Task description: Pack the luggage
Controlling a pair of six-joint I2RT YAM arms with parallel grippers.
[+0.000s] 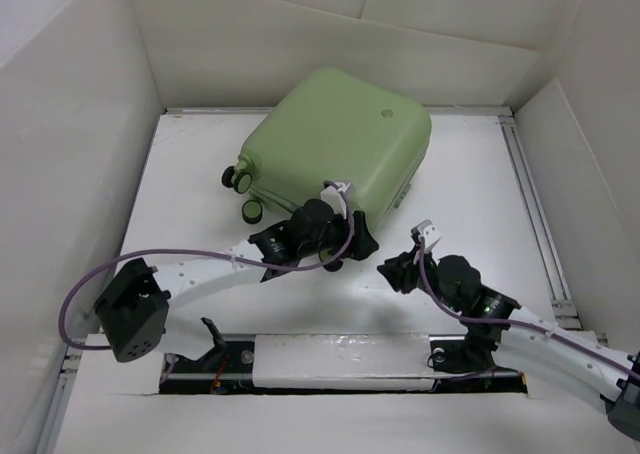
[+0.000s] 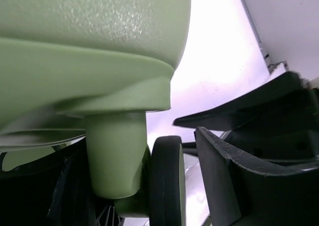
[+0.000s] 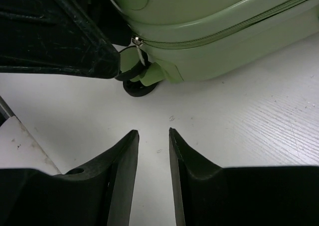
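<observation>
At luggage [image 1: 335, 139] corner: left tool [image 1: 345, 236] spread around wheel [image 2: 167, 181]; right tool [image 3: 152, 136] parted, empty. Best to brace wheel, then take zipper pull [image 3: 135, 41] squarely.

the white table [image 1: 470, 194] bears the closed green luggage [image 1: 340, 134].

The closed luggage [image 1: 335, 139] lies flat and skewed near the far edge of the surface [image 1: 470, 204], its wheels [image 1: 240, 179] toward the left edge. The left tool [image 1: 352, 244] is at its near side by a wheel. The right tool [image 1: 397, 271] hovers nearby, apart from it.
</observation>
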